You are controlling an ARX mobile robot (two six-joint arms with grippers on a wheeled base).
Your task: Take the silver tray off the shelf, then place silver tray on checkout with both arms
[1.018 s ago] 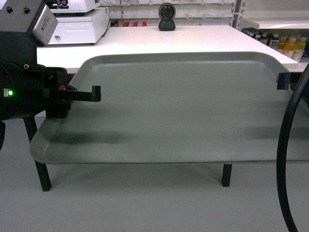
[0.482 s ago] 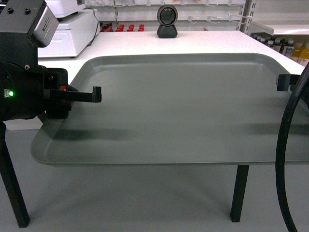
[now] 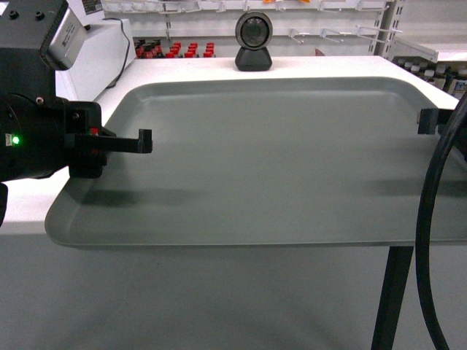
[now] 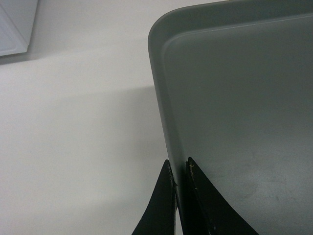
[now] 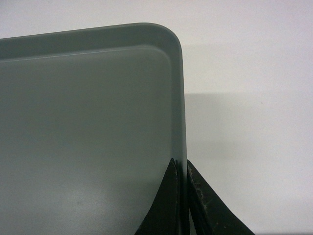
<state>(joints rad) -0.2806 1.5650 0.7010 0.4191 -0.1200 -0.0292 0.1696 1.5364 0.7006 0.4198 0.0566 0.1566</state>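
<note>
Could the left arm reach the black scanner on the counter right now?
Probably not: the left gripper is shut on the tray's left rim, and the scanner stands beyond the tray's far edge.

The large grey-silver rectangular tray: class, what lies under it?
Under the grey-silver rectangular tray, held by the left gripper and right gripper, the broad white counter shows beside each rim. Whatever lies beneath its middle is covered.

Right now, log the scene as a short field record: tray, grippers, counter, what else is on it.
tray: held level, far part over the checkout, near edge out past it
left gripper: shut on tray's left rim
right gripper: shut on tray's right rim
scanner: upright on checkout beyond tray
contact: cannot tell whether tray touches checkout
</note>
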